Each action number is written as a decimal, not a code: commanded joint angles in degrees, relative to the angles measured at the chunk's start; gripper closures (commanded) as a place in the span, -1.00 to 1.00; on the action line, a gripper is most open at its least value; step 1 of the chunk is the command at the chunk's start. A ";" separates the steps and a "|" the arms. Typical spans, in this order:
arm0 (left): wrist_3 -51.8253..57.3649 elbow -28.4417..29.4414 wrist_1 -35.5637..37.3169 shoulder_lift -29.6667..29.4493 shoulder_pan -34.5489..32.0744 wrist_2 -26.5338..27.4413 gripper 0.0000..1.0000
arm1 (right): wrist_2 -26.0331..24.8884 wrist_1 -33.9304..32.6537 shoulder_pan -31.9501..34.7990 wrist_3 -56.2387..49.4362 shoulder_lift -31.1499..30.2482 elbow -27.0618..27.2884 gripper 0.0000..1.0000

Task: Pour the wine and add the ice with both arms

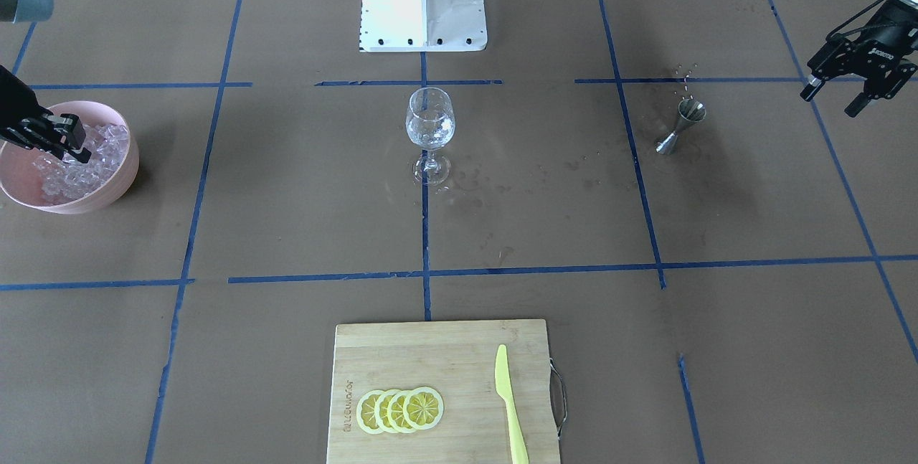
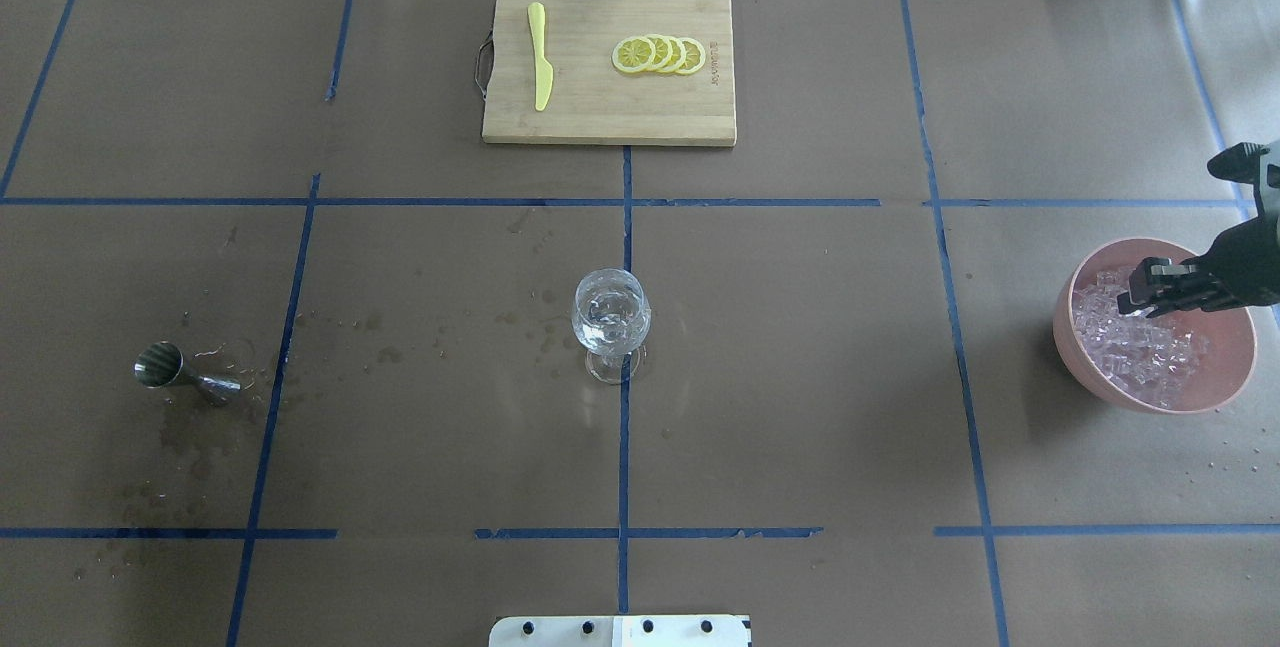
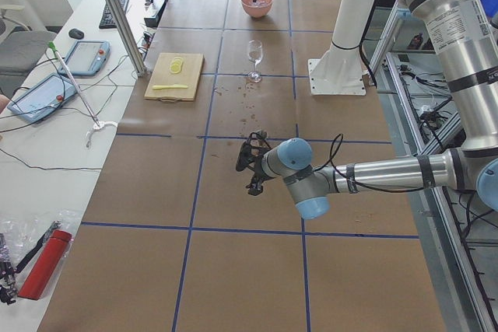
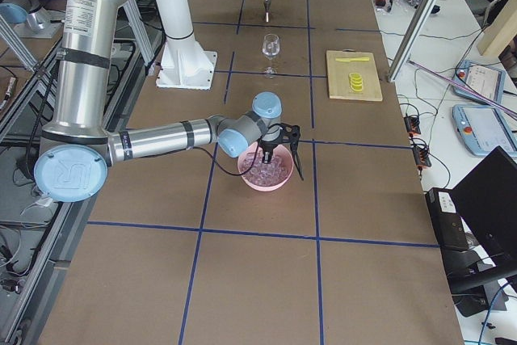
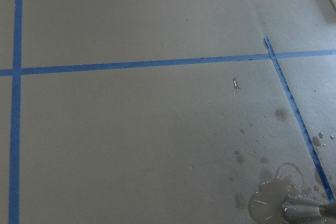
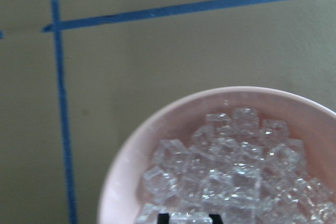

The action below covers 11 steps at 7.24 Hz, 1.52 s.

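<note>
Bamboo cutting board point(image 2: 600, 117) w/ yellow plastic knife point(image 2: 540, 57) & 4 overlapping lemon slices point(image 2: 660, 55). Steel jigger point(image 2: 190, 375) upright amid wet spots on brown counter point(image 2: 800, 377). Clear stemmed glass point(image 2: 610, 317) centre. Pink bowl point(image 2: 1085, 367).

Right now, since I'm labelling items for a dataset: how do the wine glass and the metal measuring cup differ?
The wine glass is clear, while the measuring cup is dull metal. The wine glass is taller, with a round bowl on a thin stem, and the measuring cup is a short double cone. The wine glass stands at the middle of the table, and the measuring cup sits off toward the robot's left. Both appear upright and stand free.
</note>
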 commanded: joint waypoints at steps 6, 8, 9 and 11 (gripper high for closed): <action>0.73 -0.40 -0.06 0.08 -3.01 -0.52 -1.00 | -13.33 -15.86 -21.70 48.18 39.98 7.43 1.00; 0.73 -0.48 -0.06 -0.01 -3.01 -0.17 -1.00 | -21.00 -19.78 -26.55 51.96 48.37 2.60 1.00; 0.64 -0.66 -0.15 0.16 -3.19 -0.16 -1.00 | -21.38 -19.86 -26.92 51.97 48.83 1.97 1.00; 0.64 -0.66 -0.24 0.17 -3.10 -0.08 -1.00 | -21.55 -19.95 -28.15 51.97 47.70 1.96 1.00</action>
